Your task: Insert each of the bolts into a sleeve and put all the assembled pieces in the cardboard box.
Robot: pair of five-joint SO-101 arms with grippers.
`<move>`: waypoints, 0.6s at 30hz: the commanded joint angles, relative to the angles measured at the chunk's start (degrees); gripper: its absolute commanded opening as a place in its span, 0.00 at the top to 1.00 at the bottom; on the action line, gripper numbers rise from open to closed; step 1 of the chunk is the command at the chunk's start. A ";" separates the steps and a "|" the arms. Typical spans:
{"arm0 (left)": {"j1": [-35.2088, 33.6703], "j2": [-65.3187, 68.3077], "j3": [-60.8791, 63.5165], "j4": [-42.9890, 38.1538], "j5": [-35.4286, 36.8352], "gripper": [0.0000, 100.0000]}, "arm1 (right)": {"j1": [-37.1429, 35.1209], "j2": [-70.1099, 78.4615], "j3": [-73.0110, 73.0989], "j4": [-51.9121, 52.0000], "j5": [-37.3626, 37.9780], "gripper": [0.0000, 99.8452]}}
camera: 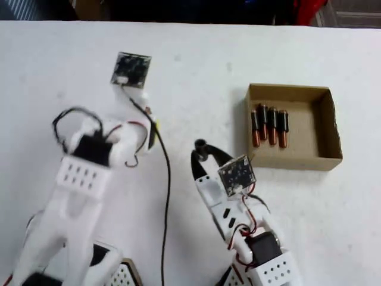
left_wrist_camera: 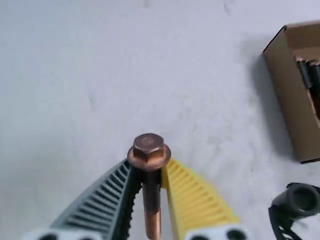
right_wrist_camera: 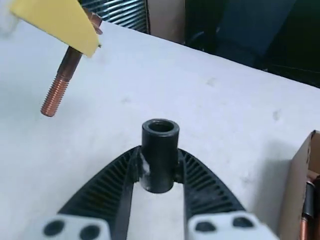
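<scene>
One overhead view, two close wrist views.
From high you look down on the table (camera: 238, 53); wrist cameras skim low across it; all share the box (camera: 292, 161).

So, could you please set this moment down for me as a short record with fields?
left gripper: shut on copper bolt, head past the fingertips
right gripper: shut on black sleeve
bolt and sleeve: apart, not yet joined
cardboard box: holds four assembled pieces, side by side
</scene>
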 commanded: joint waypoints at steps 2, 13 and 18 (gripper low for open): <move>0.75 -12.44 3.08 -4.31 2.90 0.98 | -3.21 -0.57 -0.18 -2.86 0.00 0.98; 5.67 -28.62 10.37 -15.30 3.34 0.98 | -8.75 -0.57 -0.18 -3.21 -0.09 0.98; 11.82 -34.15 15.82 -22.68 3.34 0.98 | -8.75 -0.57 -0.09 -4.44 -0.09 0.98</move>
